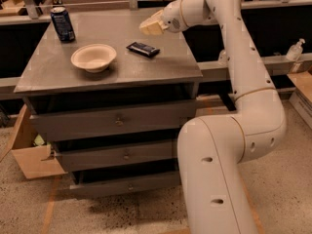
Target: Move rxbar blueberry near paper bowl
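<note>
The rxbar blueberry [143, 49] lies flat on the counter [161, 69], near the paper bowl [93, 57]. The tool [150, 26] hovers above the bar, touching nothing; I cannot tell whether it is wide or narrow.

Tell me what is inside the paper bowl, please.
Nothing shows inside the paper bowl; its floor looks bare. Its near rim hides a strip of the inner wall. The rxbar blueberry lies apart on the table, and the gripper hovers above that bar.
</note>
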Robot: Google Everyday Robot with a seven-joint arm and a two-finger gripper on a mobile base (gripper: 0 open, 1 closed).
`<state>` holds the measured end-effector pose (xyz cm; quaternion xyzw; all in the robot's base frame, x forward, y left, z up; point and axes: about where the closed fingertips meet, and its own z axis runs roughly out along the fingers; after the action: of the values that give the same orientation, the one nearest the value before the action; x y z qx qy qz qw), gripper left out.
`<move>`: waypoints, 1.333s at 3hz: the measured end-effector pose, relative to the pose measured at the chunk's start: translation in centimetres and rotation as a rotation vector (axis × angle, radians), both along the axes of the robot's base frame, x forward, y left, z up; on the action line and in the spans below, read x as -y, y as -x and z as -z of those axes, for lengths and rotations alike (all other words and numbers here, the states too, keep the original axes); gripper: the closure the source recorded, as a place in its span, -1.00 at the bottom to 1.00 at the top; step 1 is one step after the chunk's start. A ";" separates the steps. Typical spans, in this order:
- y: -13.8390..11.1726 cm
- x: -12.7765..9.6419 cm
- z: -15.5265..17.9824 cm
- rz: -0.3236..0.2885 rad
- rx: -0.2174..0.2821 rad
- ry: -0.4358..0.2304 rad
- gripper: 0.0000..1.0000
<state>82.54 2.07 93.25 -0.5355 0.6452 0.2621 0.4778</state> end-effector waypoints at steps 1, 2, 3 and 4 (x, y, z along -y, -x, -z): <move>0.9 -0.8 -0.6 -0.024 -0.006 0.023 0.72; -0.1 -0.1 -0.2 0.027 -0.036 -0.001 0.25; -2.5 1.7 0.6 0.133 -0.062 -0.051 -0.22; -4.4 3.0 1.1 0.217 -0.058 -0.054 -0.68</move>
<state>86.91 -0.91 92.18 -0.4417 0.7054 0.2416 0.4990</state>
